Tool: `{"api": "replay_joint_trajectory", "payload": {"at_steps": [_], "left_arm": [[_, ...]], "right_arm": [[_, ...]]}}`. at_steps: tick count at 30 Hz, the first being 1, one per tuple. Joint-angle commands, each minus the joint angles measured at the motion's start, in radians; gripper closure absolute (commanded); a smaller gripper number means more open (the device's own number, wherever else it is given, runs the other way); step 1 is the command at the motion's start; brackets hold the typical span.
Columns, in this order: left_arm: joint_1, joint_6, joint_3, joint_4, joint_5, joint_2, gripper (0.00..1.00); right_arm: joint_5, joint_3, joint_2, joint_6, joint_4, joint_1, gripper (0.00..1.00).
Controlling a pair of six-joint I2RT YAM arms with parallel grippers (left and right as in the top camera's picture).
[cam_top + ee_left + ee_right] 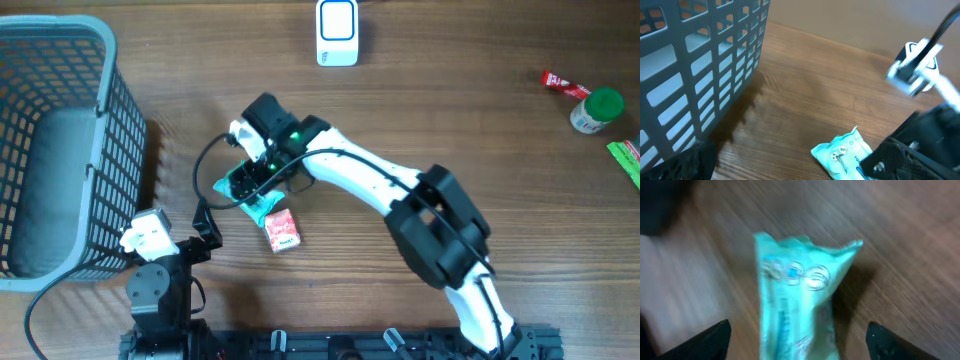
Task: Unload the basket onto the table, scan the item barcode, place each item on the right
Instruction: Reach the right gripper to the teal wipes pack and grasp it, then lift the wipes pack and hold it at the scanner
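Hovering, from overhead, with the right gripper (245, 185) above the teal pouch (262, 205), mid-table just beside a red packet (282, 230), and with the left gripper (150, 235) splayed empty by the basket (60, 40). Seen from the left wrist: lying flat, crinkly, probably light and floppy. From the right wrist: straddled by spread fingers (710, 340), ungripped; best pinched across the middle, film likely slippery.

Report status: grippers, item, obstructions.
Left gripper open, by basket. Right gripper open, astride packet, no grip. Packet on table, red box close beside. Scanner far side, nothing between.
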Motion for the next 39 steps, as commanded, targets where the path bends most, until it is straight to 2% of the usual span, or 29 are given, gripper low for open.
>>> {"api": "replay_joint_trajectory", "payload": {"at_steps": [1,2,4,5,7,9,11,12,14,15,20,21,30,33,36,39], "left_arm": [[0.004,0.019,-0.003,0.004,-0.016,-0.003,0.00],[0.004,0.019,-0.003,0.004,-0.016,-0.003,0.00],[0.004,0.019,-0.003,0.004,-0.016,-0.003,0.00],[0.004,0.019,-0.003,0.004,-0.016,-0.003,0.00],[0.004,0.019,-0.003,0.004,-0.016,-0.003,0.00],[0.004,0.019,-0.003,0.004,-0.016,-0.003,0.00],[0.004,0.019,-0.003,0.004,-0.016,-0.003,0.00],[0.004,0.019,-0.003,0.004,-0.016,-0.003,0.00],[0.004,0.019,-0.003,0.004,-0.016,-0.003,0.00],[0.004,0.019,-0.003,0.004,-0.016,-0.003,0.00],[0.004,0.019,-0.003,0.004,-0.016,-0.003,0.00],[0.004,0.019,-0.003,0.004,-0.016,-0.003,0.00],[0.004,0.019,-0.003,0.004,-0.016,-0.003,0.00],[0.004,0.019,-0.003,0.004,-0.016,-0.003,0.00],[0.004,0.019,-0.003,0.004,-0.016,-0.003,0.00],[0.004,0.019,-0.003,0.004,-0.016,-0.003,0.00]], "right_arm": [[0.010,-0.007,0.055,-0.010,0.005,-0.008,0.35],[0.010,-0.006,0.053,0.010,0.006,-0.011,0.44],[0.009,-0.005,0.051,0.104,0.008,-0.026,0.81],[-0.015,-0.004,0.048,0.247,-0.008,-0.047,0.96],[-0.165,-0.003,0.022,0.439,-0.053,-0.103,0.96],[-0.372,-0.003,-0.007,0.714,-0.083,-0.183,0.95],[-0.697,-0.003,-0.014,1.056,-0.097,-0.280,0.96],[-0.801,-0.003,-0.014,1.123,-0.097,-0.312,0.96],[-0.884,-0.003,-0.014,1.263,-0.098,-0.369,0.96],[-0.901,-0.003,-0.014,1.422,-0.097,-0.395,0.95],[-0.912,-0.003,-0.014,1.926,-0.097,-0.407,0.95],[-0.907,-0.003,-0.014,1.968,-0.097,-0.409,0.95],[-0.923,-0.003,-0.012,1.967,-0.108,-0.538,0.96],[-0.905,-0.003,-0.012,1.968,-0.236,-0.614,0.95],[-0.826,-0.003,-0.012,1.937,-0.476,-0.686,0.95],[-0.712,-0.003,-0.012,1.851,-0.656,-0.723,0.95]]}}
